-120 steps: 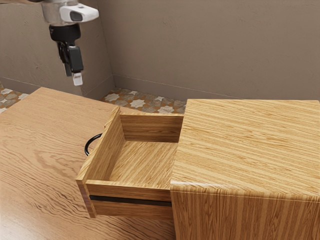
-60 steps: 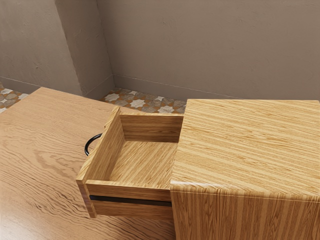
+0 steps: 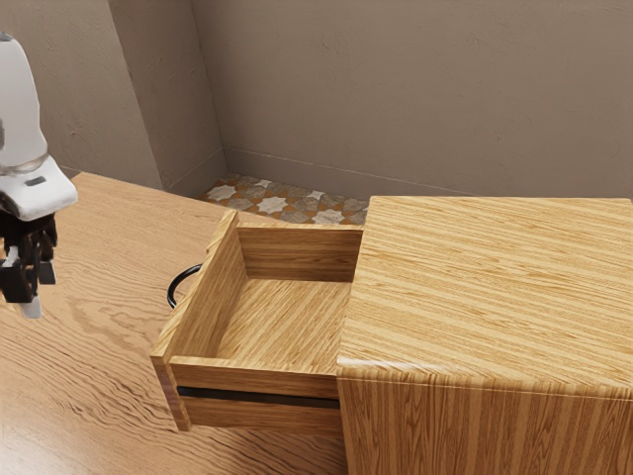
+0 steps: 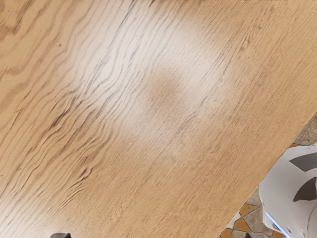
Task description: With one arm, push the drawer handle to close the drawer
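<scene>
The gripper [image 3: 36, 295] hangs over the table at the exterior view's left edge, fingers down, apart from the drawer. In the wrist view the dark tips of the gripper [image 4: 157, 235] stand wide apart at the lower edge, with only table between them. The wooden drawer [image 3: 203, 307] is pulled well out of the cabinet [image 3: 485, 287], and its inside is bare. A black curved handle [image 3: 174, 283] sticks out from the drawer front toward the exterior view's left, partly hidden behind the front panel. Some distance separates the gripper from the handle.
The wooden table [image 3: 99, 327] reaches under the drawer and the hand. Behind it are a patterned tile floor [image 3: 287, 201] and brown walls [image 3: 415, 89]. In the wrist view the white robot base [image 4: 290, 193] stands beyond the table edge.
The arm was high at the exterior view's upper left, then out of that view; now it has come back lower at the left edge. The drawer has not moved.
</scene>
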`<state>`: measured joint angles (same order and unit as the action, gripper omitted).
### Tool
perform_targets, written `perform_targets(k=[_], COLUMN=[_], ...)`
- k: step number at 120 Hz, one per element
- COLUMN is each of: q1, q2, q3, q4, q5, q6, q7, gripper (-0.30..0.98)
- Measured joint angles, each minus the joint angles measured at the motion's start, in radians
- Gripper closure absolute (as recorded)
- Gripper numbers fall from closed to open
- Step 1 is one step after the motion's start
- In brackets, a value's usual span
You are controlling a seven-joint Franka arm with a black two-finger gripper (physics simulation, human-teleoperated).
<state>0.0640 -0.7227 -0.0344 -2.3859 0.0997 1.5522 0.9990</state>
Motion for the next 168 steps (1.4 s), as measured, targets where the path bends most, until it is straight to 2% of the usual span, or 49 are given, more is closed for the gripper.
perform_targets(k=[22,50,80,112,168], q1=[-0.002,-0.011,-0.028,-0.052,-0.070], q2=[0.080,0.124,0.150,0.149,0.201], q3=[0.001,0.001,-0.002,-0.008,-0.027], q4=[-0.035,-0.034,-0.051,-0.054,-0.015], q5=[-0.006,-0.026,-0.072,-0.135,-0.178], q6=[0.234,0.397,0.446,0.433,0.422], q7=[0.058,0.119,0.160,0.188,0.209], gripper=[0.56,0.72,0.77,0.78,0.79])
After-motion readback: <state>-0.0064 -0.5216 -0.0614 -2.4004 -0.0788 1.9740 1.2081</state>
